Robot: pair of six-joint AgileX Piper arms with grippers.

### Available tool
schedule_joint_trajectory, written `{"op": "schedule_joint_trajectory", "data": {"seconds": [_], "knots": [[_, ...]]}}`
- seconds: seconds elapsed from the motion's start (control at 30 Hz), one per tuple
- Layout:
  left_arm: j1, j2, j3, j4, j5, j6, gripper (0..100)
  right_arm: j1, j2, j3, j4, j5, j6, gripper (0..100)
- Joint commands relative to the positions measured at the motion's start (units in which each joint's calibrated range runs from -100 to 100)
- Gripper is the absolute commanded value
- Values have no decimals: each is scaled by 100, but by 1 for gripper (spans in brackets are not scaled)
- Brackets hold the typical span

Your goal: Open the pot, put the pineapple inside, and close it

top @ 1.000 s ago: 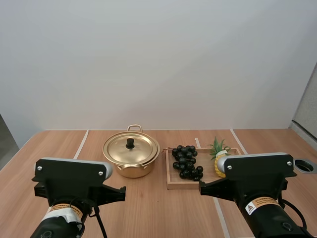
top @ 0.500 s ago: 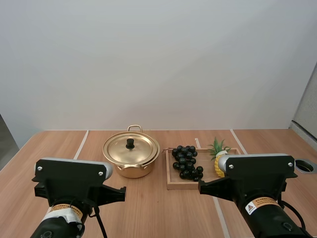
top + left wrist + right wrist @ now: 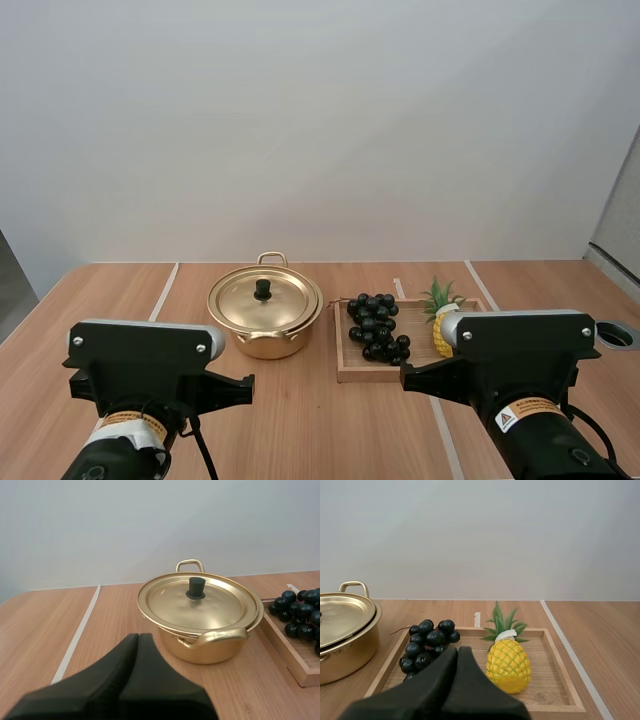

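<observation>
Pineapple point(image 3: 508, 666): upright, at the right end of the wooden tray point(image 3: 563, 672). Bunch of grapes point(image 3: 427, 645): same tray, left of the pineapple. Pot point(image 3: 212, 650): gold, left of the tray, lid point(image 3: 200, 602) on. Right gripper point(image 3: 458, 651): fingers pressed together, empty, near side of the tray. Left gripper point(image 3: 138, 637): likewise closed and empty, near side of the pot. Table point(image 3: 300, 420): wood.

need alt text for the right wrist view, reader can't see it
The right gripper, shut on nothing, points at a wooden tray holding an upright yellow pineapple and a bunch of dark grapes side by side. A gold pot with its lid on stands on the table beside the tray, on the grapes' side.
</observation>
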Motion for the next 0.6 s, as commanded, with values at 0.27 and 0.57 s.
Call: {"op": "schedule_joint_trajectory", "data": {"seconds": [0.27, 0.57], "knots": [[7, -27, 0, -91, -172, -203, 12, -22, -39, 0, -343, 128, 8, 0], [7, -27, 0, -55, -172, -203, 100, -22, -39, 0, -329, 637, 261, 0]]}}
